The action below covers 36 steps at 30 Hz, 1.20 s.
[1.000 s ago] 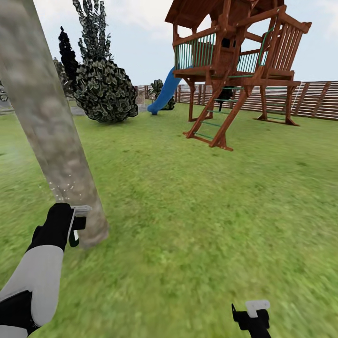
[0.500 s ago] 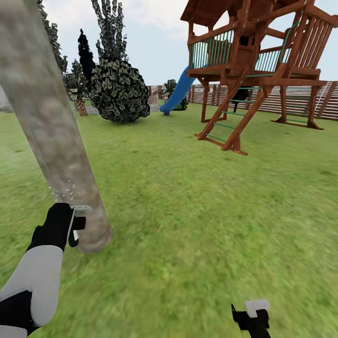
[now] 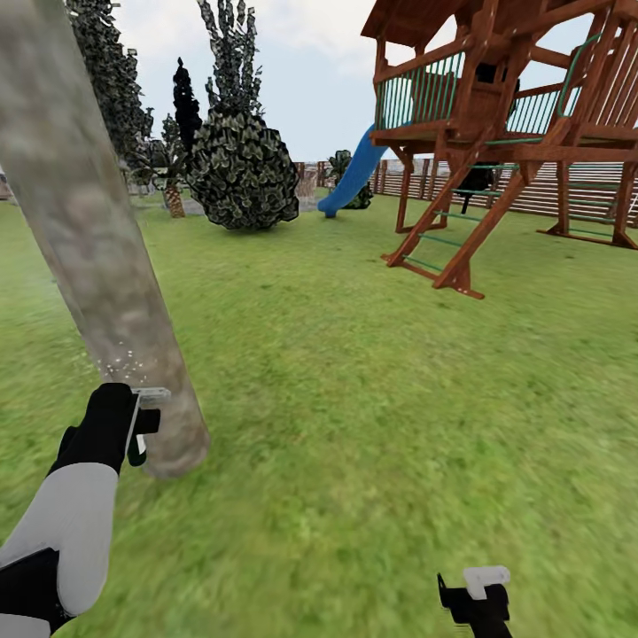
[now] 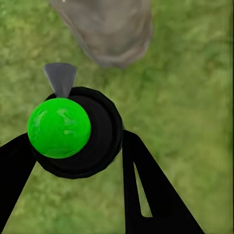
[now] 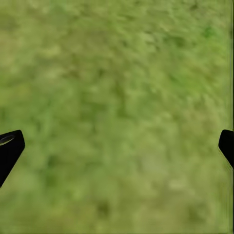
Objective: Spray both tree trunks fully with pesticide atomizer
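Observation:
A thick mottled grey-brown tree trunk (image 3: 97,257) leans across the left of the head view, its base in the grass. My left gripper (image 3: 140,427) is right beside the trunk's foot, shut on the pesticide atomizer (image 3: 149,396), whose pale nozzle faces the bark. White specks hang on the trunk just above the nozzle. In the left wrist view the atomizer (image 4: 73,131) shows a black round top with a bright green ball and a grey nozzle, held by my left gripper (image 4: 78,141), with the trunk (image 4: 107,29) close ahead. My right gripper (image 3: 478,595) hangs low over the lawn; my right gripper (image 5: 118,146) stands open and empty.
A wooden playset (image 3: 496,133) with a ladder and a blue slide (image 3: 353,177) stands at the far right. A round dark bush (image 3: 244,173), narrow dark trees and a small palm (image 3: 173,190) are behind the trunk. A slatted fence (image 3: 567,199) closes the lawn.
The whole view has swung, so the playset and bush sit further right in the picture. Both arms hold their pose, and specks stay on the trunk by the nozzle.

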{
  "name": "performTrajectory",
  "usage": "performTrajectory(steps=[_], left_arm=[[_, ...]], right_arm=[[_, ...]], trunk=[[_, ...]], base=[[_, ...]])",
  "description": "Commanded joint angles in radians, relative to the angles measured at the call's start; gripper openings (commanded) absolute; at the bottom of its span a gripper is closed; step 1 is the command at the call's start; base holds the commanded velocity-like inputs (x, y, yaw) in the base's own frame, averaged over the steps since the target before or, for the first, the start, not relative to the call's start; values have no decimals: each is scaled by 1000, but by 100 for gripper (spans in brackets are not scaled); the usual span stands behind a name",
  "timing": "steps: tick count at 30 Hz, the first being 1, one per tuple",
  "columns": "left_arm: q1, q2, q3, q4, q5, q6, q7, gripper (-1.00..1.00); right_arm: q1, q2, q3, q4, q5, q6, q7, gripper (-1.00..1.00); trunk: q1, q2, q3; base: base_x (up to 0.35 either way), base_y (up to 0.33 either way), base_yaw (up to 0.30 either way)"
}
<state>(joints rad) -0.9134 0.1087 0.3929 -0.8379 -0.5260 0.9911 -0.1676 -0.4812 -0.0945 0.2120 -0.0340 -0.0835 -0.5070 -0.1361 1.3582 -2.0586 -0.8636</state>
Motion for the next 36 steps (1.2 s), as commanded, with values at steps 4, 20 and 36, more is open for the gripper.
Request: performTrajectory(steps=[4, 20, 36], left_arm=[[5, 36, 13, 0, -11, 1, -12, -100], [139, 25, 14, 10, -7, -92, -11, -100], [187, -12, 131, 168, 2, -340, -10, -100]], right_arm=[[0, 1, 9, -1, -9, -2, -2, 100], [0, 2, 10, 0, -9, -2, -2, 100], [0, -1, 9, 0, -6, -3, -1, 100]], trunk=[[0, 0, -1], [0, 0, -1], [0, 0, -1]], base=[[214, -207, 0], [201, -216, 237], [213, -199, 89]])
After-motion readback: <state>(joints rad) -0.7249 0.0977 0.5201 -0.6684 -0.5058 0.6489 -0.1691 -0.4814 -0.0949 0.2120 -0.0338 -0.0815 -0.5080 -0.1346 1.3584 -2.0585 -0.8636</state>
